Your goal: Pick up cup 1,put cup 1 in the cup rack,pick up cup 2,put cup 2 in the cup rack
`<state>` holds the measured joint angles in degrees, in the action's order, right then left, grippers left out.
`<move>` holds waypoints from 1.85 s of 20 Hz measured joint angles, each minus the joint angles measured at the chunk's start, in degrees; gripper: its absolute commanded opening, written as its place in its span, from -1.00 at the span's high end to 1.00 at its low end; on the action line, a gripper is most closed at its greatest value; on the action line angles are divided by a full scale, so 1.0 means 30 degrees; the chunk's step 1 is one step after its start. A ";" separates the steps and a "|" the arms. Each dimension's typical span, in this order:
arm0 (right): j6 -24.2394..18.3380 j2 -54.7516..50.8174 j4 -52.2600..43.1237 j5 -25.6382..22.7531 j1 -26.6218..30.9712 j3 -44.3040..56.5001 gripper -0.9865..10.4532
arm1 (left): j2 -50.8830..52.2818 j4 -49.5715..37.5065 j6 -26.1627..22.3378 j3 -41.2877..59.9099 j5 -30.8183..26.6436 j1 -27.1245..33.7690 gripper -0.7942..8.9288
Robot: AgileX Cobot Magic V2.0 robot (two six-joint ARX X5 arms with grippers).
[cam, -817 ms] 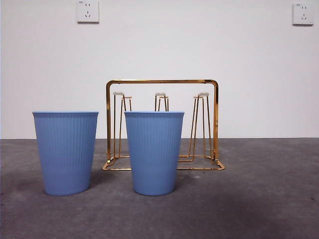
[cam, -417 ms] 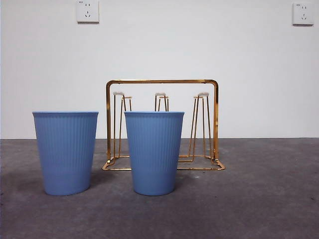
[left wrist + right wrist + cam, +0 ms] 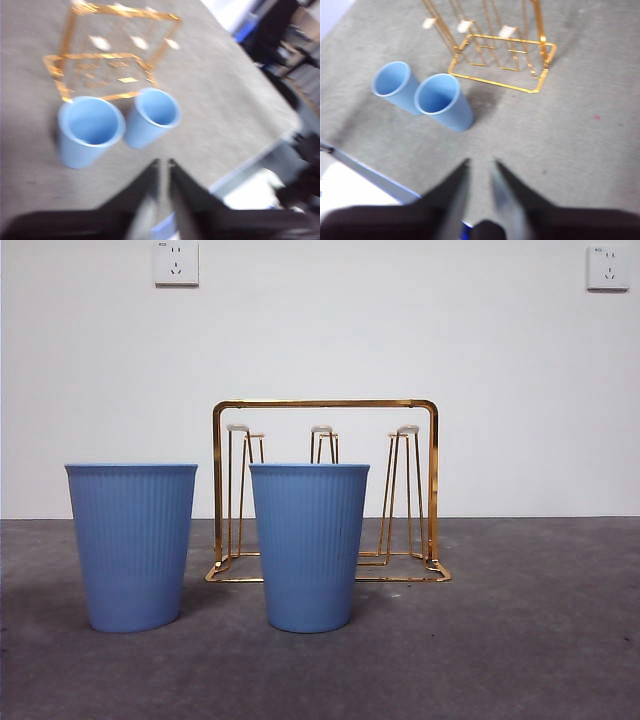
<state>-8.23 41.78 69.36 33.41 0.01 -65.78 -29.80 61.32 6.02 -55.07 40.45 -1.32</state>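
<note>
Overhead, left end effector (image 3: 163,172) hangs above the desk (image 3: 210,100), jaws nearly shut, narrow slit between, gripping nothing. Right end effector (image 3: 480,172) likewise aloft, jaws slightly parted, empty. Ahead of both and well apart: two blue ribbed cups, cup 1 (image 3: 131,545) and cup 2 (image 3: 309,545), upright, side by side. Just beyond them stands the cup rack (image 3: 325,490), pegs bare.

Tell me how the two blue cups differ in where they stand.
In the front view, the left cup stands clear of the cup rack, with only wall behind it; the middle cup stands directly before the rack, hiding part of its base. Both are upright, ribbed, blue, alike in size.
</note>
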 measured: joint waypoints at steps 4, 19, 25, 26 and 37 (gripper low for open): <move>0.0554 0.0670 0.0007 0.0663 0.0000 -0.0029 -0.05 | -0.1319 0.0000 -0.0007 0.0000 0.0444 0.0000 -0.47; 0.3402 0.9712 -0.3198 -0.3031 -0.7774 -0.2601 -0.05 | -0.3388 -0.1326 -0.0007 0.0000 0.3024 0.0000 -0.45; 0.4954 1.5642 -0.4867 -0.6819 -1.1642 -0.4670 -0.03 | -0.3555 -0.3104 0.1115 0.0000 0.4983 0.0000 -0.45; 0.5122 1.6444 -0.5122 -0.7191 -1.1963 -0.4816 0.02 | -0.3570 -0.3359 0.1399 0.0000 0.5289 0.0000 -0.45; 0.5763 2.0312 -0.6630 -0.7628 -1.2495 -0.5071 0.52 | -0.3577 -0.3432 0.1880 0.0000 0.5530 -0.0372 -0.45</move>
<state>9.06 102.72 49.47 10.52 -37.47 -80.99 -40.53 51.03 11.66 -55.07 57.04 -2.44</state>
